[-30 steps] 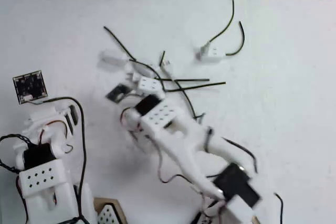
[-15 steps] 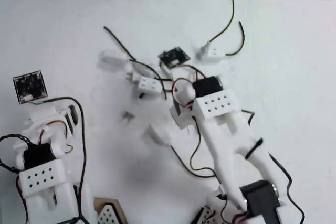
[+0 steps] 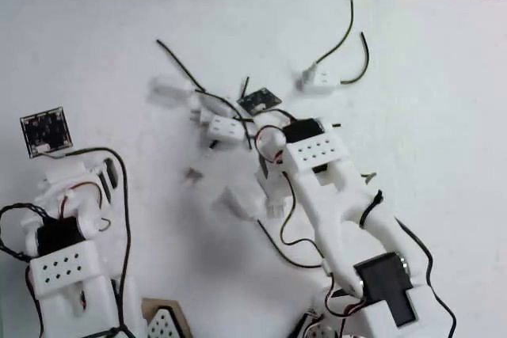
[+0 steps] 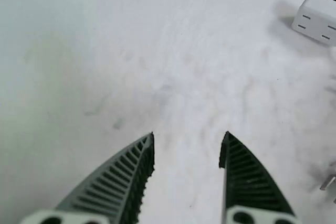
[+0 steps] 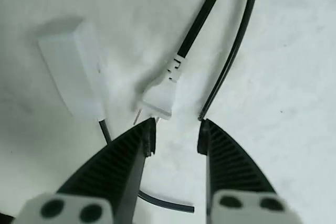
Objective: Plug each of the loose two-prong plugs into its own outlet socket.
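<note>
Trouble lay at your right gripper (image 5: pixel 176 129): its jaws stood parted and empty, with the loose two-prong plug (image 5: pixel 157 98) just ahead of the tips, prongs toward them, so closing there could have pinched the prongs or nudged the plug aside. A black cord (image 5: pixel 239 40) ran close past one fingertip and might have been caught, and the white outlet block (image 5: pixel 73 72) lay beside the plug. Your left gripper (image 4: pixel 186 142) hung spread and empty over bare table (image 4: pixel 105 51), a socket block (image 4: pixel 317 22) far ahead to one side.
</note>
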Robot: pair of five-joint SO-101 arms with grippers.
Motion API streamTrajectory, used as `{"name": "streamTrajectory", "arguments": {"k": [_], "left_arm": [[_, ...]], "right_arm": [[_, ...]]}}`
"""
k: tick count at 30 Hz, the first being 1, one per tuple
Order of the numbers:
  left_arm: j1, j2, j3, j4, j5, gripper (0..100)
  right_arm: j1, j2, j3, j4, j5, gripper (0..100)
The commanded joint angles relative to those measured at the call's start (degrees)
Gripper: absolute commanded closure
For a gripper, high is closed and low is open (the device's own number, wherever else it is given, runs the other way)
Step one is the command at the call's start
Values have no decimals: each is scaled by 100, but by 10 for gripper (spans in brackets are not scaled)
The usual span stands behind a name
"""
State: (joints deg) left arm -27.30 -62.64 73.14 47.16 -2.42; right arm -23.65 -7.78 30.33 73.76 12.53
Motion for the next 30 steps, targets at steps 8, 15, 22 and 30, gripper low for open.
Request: {"name": "streamTrajectory", "arguments": {"k": [8, 15, 22, 30], "left_arm": [[-40, -110, -26, -132, 35, 790], [-31, -110, -26, -132, 35, 790], [-31, -110, -26, -132, 35, 790], [-31, -110, -26, -132, 35, 790]], "right_arm": [[66, 22, -70, 4, -53, 872], [-374, 22, -18, -198, -571, 872], [-681, 136, 308, -567, -580, 872], [-462, 1516, -149, -673, -571, 872]]}}
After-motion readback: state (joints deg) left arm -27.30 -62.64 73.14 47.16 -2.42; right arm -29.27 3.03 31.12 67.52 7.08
